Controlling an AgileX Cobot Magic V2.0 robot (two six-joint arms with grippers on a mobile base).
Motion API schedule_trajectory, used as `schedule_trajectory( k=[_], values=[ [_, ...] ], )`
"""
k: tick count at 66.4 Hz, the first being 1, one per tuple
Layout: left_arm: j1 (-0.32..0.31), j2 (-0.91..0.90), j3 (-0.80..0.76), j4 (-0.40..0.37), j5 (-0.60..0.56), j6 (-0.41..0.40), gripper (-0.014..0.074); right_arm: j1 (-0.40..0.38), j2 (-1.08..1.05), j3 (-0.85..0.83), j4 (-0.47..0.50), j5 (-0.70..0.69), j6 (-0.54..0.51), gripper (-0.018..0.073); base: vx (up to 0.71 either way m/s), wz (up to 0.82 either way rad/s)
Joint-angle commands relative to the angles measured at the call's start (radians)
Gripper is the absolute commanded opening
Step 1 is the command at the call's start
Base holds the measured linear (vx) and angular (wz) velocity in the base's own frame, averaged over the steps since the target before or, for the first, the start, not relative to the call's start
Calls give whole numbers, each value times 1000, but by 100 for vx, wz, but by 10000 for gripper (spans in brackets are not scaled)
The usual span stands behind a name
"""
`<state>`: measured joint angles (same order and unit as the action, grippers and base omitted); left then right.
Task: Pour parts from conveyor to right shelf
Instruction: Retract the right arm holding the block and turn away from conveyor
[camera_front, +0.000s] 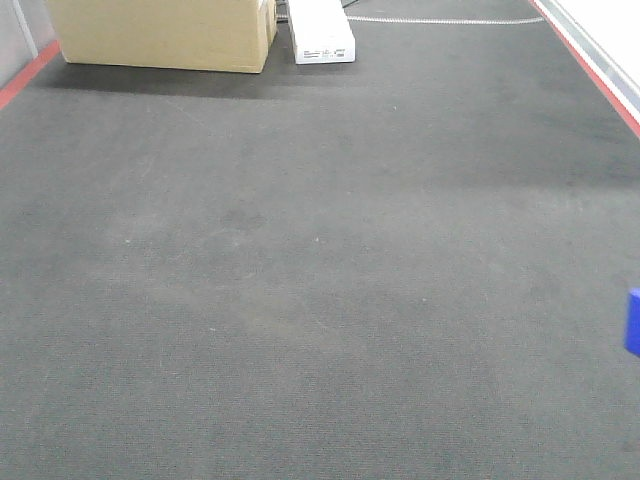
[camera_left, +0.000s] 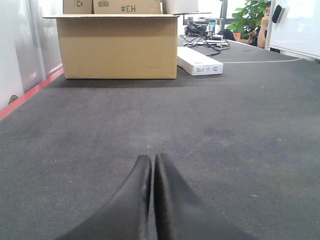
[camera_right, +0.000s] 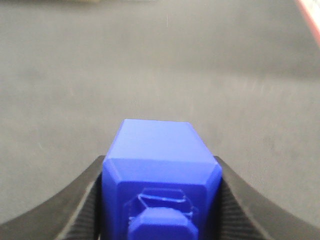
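R jaws clamp blue block (camera_right: 160, 165) over conveyor (camera_front: 300, 300), L jaws closed; cardboard box (camera_left: 117, 47) contents unseen

The conveyor (camera_front: 300, 280) is showing a matt, fuzzy, felt-like dark surface. The blue block (camera_right: 157, 145) is looking like smooth moulded plastic with a soft sheen. The cardboard box (camera_left: 117, 47) is appearing dull and papery, the white carton (camera_left: 200, 62) smoother. The left gripper (camera_left: 152, 161) is showing smooth black fingers, the right gripper (camera_right: 160, 162) ribbed black ones.
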<state>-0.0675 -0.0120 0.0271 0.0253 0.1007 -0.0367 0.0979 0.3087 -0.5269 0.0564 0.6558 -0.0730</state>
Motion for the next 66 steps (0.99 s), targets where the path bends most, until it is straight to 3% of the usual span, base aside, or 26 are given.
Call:
schedule_trajectory(
  k=[1,18,43,66],
  values=[
    [-5,-14,-19,-6,-78,-8,-6,0,-76,17,3,-58,3,-5,0,0],
    [-5,-14,-19,-6,-78,-8,-6,0,-337,147,2,-176,1,-5,0,0],
    [-6,-15,-19,-6,-78,-8,-6,1,-303,180,10,-328,1,-5,0,0],
    [-6,-13,-19,-6,-78,-8,-6,1,-303,180,14,-324,1,-5,0,0]
  ],
)
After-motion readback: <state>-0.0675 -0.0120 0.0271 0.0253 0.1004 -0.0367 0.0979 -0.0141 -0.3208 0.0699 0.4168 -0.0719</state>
